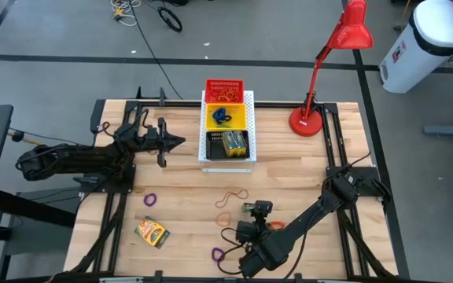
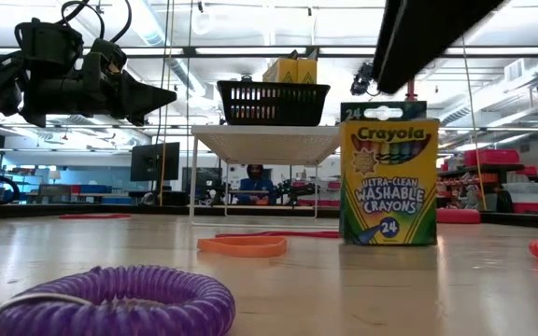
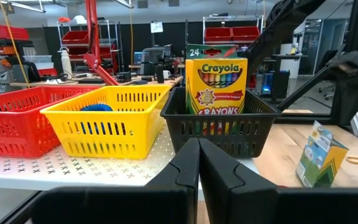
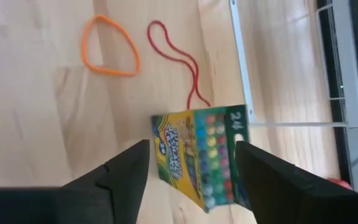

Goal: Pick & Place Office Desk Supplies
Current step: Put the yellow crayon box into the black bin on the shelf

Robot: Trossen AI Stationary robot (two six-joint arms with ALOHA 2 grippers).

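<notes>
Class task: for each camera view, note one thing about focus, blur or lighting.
Low view: the purple loop in front is out of focus and the crayon box is sharp. Right wrist view: the crayon box between the open right hand's fingers looks soft. Left wrist view: basket sharp. High view: evenly lit.

Wood table [image 1: 305, 177], glossy cardbd crayon box [image 2: 389, 177]
</notes>
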